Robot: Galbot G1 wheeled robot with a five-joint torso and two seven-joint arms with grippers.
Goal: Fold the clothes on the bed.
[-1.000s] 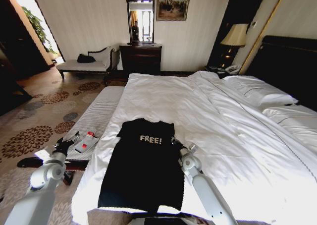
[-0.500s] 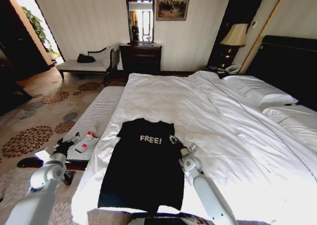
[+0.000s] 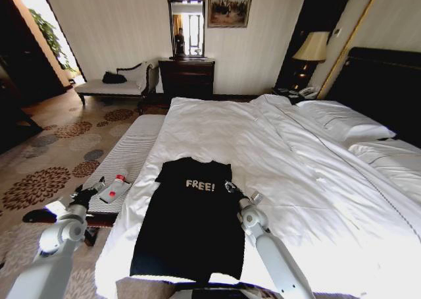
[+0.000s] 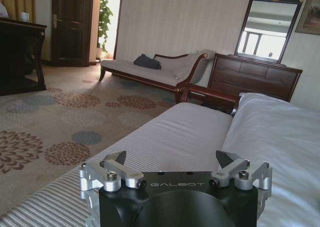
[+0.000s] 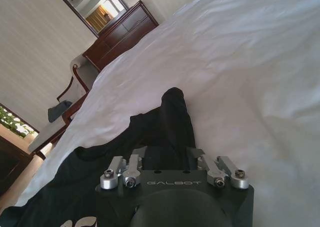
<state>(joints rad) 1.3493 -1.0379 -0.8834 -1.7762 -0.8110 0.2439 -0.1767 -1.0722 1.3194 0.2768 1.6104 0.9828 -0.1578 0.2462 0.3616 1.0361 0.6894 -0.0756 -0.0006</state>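
The black T-shirt (image 3: 191, 220) with white "FREE!" lettering lies flat near the foot of the bed (image 3: 296, 161), collar toward the far wall. My right gripper (image 3: 230, 188) sits at the shirt's right sleeve. In the right wrist view that gripper (image 5: 167, 154) is open, its fingers low over the black sleeve (image 5: 172, 114) on the white sheet (image 5: 240, 67). My left gripper (image 3: 89, 193) hovers off the bed's left side over the striped bench. In the left wrist view it (image 4: 171, 159) is wide open and holds nothing.
A pale striped bench (image 3: 128, 154) runs along the bed's left edge, with a small white bottle (image 3: 113, 189) beside my left gripper. A cream chaise (image 3: 112, 86) and dark dresser (image 3: 187, 75) stand by the far wall. Pillows (image 3: 342, 121) and the dark headboard (image 3: 388, 81) are at right.
My right gripper has edged slightly left toward the shirt's sleeve. The left arm and the shirt have barely shifted.
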